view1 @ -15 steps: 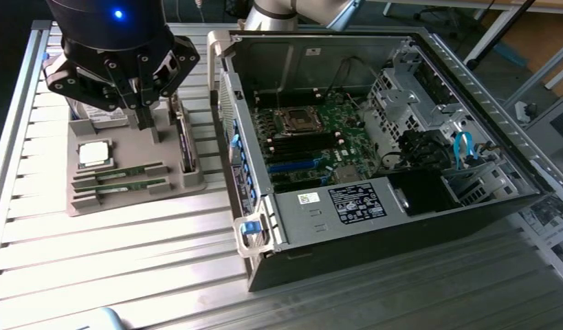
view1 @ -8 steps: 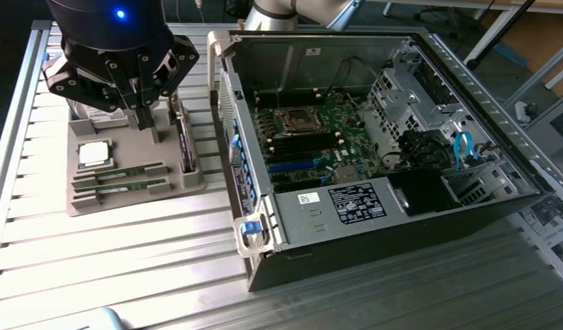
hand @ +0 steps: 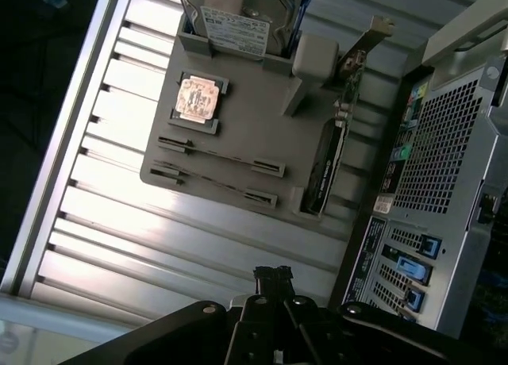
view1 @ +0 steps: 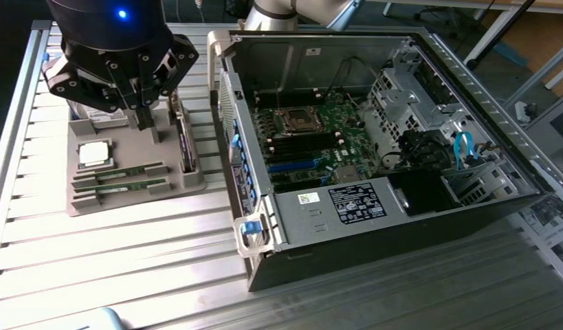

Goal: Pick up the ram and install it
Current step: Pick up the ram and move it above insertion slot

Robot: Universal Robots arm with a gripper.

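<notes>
Exterior view: we see the pincer (view1: 146,130) clenched on nothing, hanging over the grey holder (view1: 84,203). The ram (view1: 127,172) stands on edge in a holder slot near the pincer, untouched, open above. The computer case (view1: 308,227) stands close on the exterior view's right.

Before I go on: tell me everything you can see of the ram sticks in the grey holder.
Two thin green ram sticks stand on edge, parallel, each in its own slot of the grey holder, beside the square silver processor. Only the slots touch them; the shut gripper hangs above the holder, apart.
</notes>
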